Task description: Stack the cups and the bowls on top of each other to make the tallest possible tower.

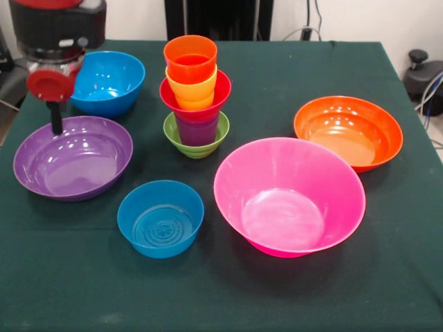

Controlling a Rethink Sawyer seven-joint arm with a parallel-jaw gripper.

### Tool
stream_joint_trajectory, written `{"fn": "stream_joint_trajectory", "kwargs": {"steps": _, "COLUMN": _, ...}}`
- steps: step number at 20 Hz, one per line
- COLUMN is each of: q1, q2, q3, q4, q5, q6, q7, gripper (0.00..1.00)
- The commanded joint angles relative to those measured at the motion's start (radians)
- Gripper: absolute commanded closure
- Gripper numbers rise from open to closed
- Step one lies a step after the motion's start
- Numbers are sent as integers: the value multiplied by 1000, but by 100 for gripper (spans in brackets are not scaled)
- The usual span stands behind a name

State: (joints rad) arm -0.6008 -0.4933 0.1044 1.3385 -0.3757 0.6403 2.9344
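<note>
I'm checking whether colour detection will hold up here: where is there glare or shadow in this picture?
Front view: white glare patches sit inside the pink bowl, the purple bowl and the orange bowl; the tower shows only small highlights on its rims; soft dark shadows fall on the green cloth under the bowls; the gripper is slightly blurred.

Dark green cloth-covered table (387,277) fills most of view. Pale wall (374,17) behind; black cables (308,28) hang there (light even, indoor).
</note>
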Motion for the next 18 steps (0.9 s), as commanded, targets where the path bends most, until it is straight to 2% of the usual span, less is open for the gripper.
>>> {"fn": "stream_joint_trajectory", "kwargs": {"steps": 1, "q1": 46, "q2": 108, "q3": 69, "q4": -150, "q5": -9, "q6": 98, "q7": -128, "gripper": 0}}
{"fn": "stream_joint_trajectory", "kwargs": {"steps": 6, "q1": 81, "q2": 130, "q3": 58, "q4": -217, "q5": 3, "q6": 162, "q7": -113, "gripper": 0}}
{"fn": "stream_joint_trajectory", "kwargs": {"steps": 10, "q1": 106, "q2": 131, "q3": 67, "q4": -225, "q5": 26, "q6": 181, "q7": -102, "gripper": 0}}
{"fn": "stream_joint_trajectory", "kwargs": {"steps": 18, "q1": 180, "q2": 146, "q3": 29, "q4": -255, "q5": 39, "q6": 206, "q7": -37, "gripper": 0}}
